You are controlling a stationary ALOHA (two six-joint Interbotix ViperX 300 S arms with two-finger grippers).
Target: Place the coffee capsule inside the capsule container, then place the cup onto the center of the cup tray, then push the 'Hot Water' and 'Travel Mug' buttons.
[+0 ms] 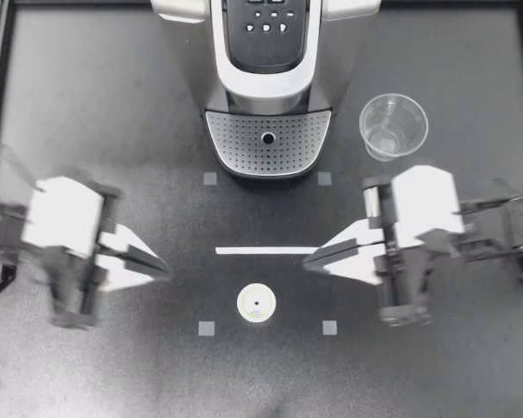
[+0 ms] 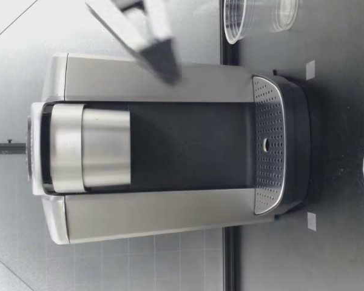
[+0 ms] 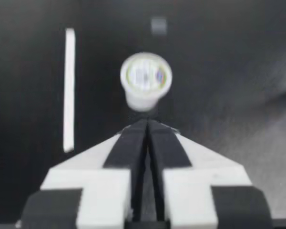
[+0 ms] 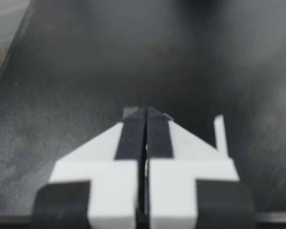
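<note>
Dark matte table (image 1: 87,104) fills the top view, with a silver and black coffee machine (image 1: 268,70) at its far edge and the machine's perforated grey cup tray (image 1: 268,144) bare at its foot. A clear plastic cup (image 1: 392,126) stands upright just beside the machine on my right arm's side. The small round white foil-topped coffee capsule (image 1: 256,305) sits well in front of the machine, beyond a thin white tape strip (image 1: 266,250). My left gripper (image 1: 163,266) and my right gripper (image 1: 309,259) hover in front of the machine, each with fingers pressed together on nothing. From table height the machine's head looks shut, and a gripper (image 2: 162,63) hangs blurred above the table on the cup's side of the machine. Along the left wrist, the closed pads point straight at the capsule, upright just ahead of the tips. Along the right wrist, closed fingers face only table. I judge the step in hand to be fetching the capsule: the left fingers should part wider than its rim before lowering, straddle it centred, and close gently on the side wall so it stays upright.
</note>
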